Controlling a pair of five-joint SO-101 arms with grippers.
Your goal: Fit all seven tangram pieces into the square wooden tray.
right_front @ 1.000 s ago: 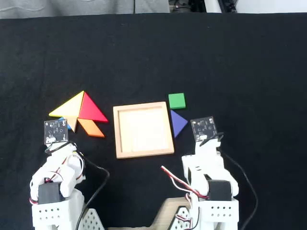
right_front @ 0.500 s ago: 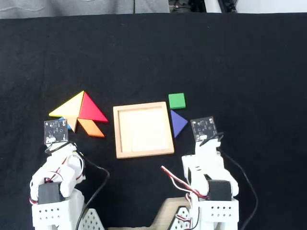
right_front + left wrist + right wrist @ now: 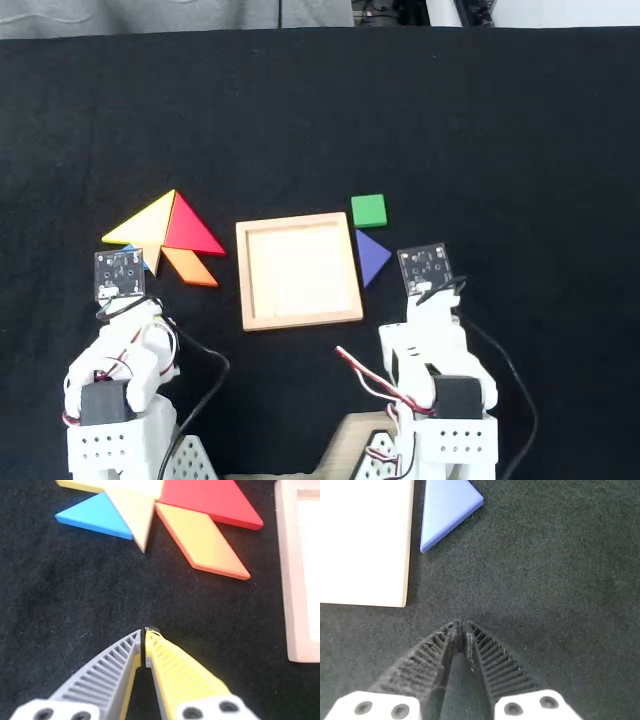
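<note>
Not started: empty tray at bench centre. At its 9 o'clock, five pieces; at 2 o'clock, green square and purple triangle. Closed, gripping nothing: left claw, right claw.

High view overhead, facing down; wrist views close to table, sharing tray edge

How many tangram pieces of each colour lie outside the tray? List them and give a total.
Yellow piece: 1
Red piece: 1
Orange piece: 1
Light blue piece: 1
Plain wood piece: 1
Green piece: 1
Violet piece: 1
Total: 7
</note>
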